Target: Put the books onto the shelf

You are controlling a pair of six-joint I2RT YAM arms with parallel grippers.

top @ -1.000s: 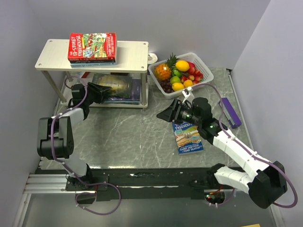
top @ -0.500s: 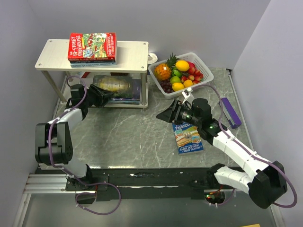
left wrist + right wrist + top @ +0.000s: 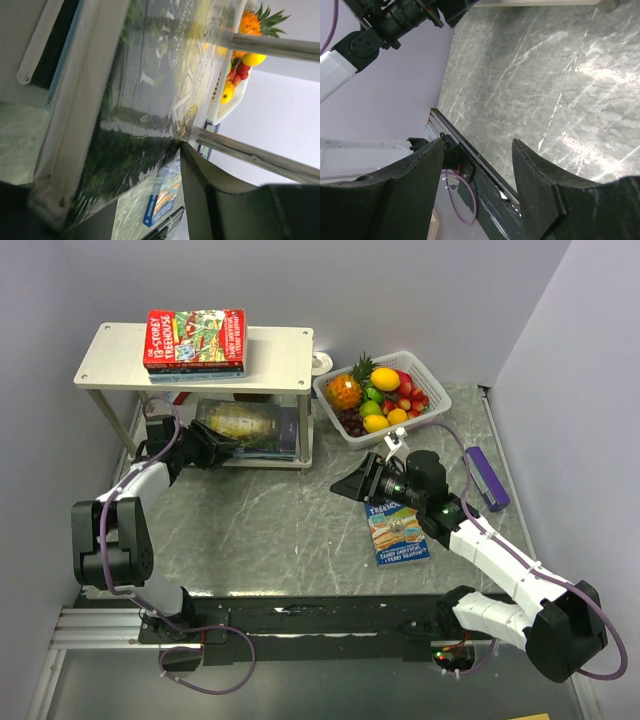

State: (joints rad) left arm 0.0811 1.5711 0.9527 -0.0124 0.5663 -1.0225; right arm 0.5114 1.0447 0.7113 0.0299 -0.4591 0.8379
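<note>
The shelf point(image 3: 280, 350) stands at the back left, and a red Treehouse book point(image 3: 195, 337) tops a small stack on its upper board. My left gripper point(image 3: 220, 438) reaches in at the lower tier, shut on a glossy green-gold book point(image 3: 240, 420) that lies over darker books there. In the left wrist view that book point(image 3: 145, 95) fills the space between my fingers, under the shelf's metal legs point(image 3: 270, 46). A pale blue book point(image 3: 398, 532) lies flat on the table. My right gripper point(image 3: 352, 483) hovers open and empty just left of it, with only tabletop between its fingers point(image 3: 540, 170).
A white basket point(image 3: 428, 375) of fruit sits right of the shelf. A small purple box point(image 3: 487, 478) lies near the right wall. The black rail point(image 3: 330, 610) with the arm bases runs along the near edge. Walls close in on both sides.
My left arm has shifted slightly toward the near edge, the green-gold book staying about where it was in the lower tier. My right gripper has barely moved and stays open.
</note>
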